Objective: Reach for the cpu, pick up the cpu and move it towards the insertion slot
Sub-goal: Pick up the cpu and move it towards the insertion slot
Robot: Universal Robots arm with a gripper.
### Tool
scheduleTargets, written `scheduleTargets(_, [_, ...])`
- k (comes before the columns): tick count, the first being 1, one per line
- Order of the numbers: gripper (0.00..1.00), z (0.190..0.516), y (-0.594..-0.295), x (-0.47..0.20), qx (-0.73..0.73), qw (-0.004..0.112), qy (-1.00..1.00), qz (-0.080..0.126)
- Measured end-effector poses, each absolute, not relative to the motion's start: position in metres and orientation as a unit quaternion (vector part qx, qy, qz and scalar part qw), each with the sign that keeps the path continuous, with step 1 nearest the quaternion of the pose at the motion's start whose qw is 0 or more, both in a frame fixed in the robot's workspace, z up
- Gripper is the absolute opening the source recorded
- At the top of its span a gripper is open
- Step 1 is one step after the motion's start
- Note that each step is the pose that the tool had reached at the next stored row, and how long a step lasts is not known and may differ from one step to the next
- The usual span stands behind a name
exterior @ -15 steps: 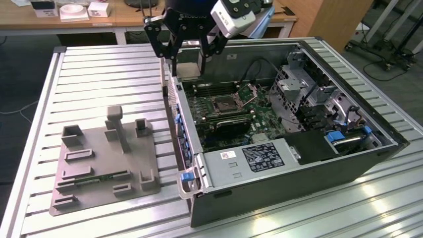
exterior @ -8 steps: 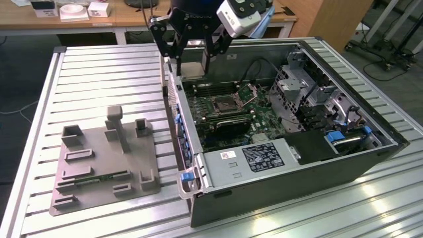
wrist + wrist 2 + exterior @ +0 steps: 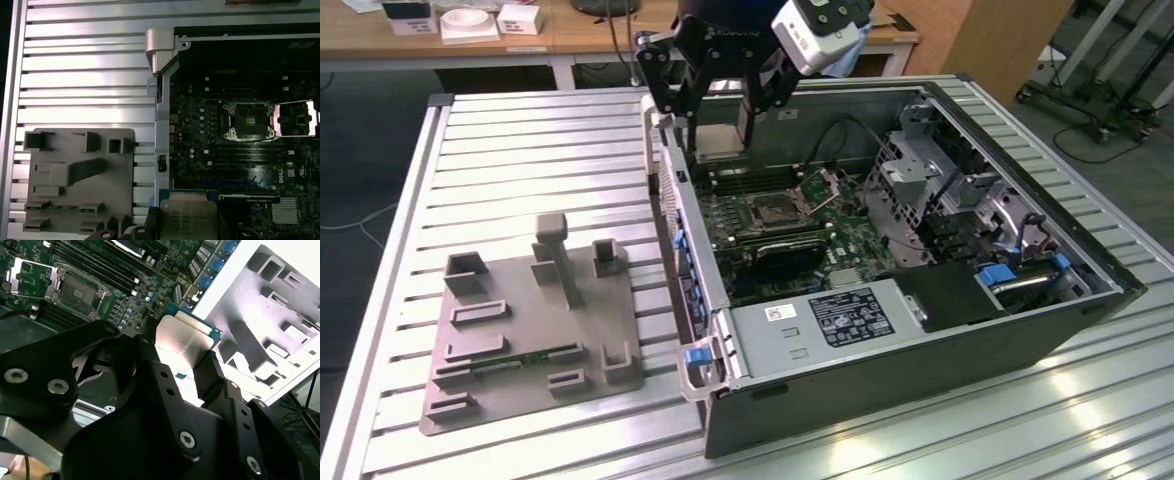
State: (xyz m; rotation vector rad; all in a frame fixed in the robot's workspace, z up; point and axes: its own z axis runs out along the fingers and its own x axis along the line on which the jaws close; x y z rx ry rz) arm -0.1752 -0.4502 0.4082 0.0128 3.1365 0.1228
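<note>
The gripper (image 3: 720, 135) grips the cpu (image 3: 719, 141) between closed jaws, above the open computer case's (image 3: 1067, 300) far edge, on a ribbed aluminium table (image 3: 520, 150). The insertion slot (image 3: 777, 210) lies open nearby; desks stand beyond.

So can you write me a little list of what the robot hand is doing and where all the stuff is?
robot hand: gripper up above the open computer case
holding: the cpu, clamped between its two black fingers
cpu side showing: shiny metal top in both wrist views
insertion slot: socket on the green board inside the case, bracket flipped open, nothing in it
cpu in the socket yet: no, it is in the air, off to one side of it
grey tray: on the metal table, on the exterior view's left of the case
</note>
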Motion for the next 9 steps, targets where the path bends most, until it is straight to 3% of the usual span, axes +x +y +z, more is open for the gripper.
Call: scheduleTargets(9, [0.54,0.408,-0.449,-0.164,0.004,0.001,0.999,0.039])
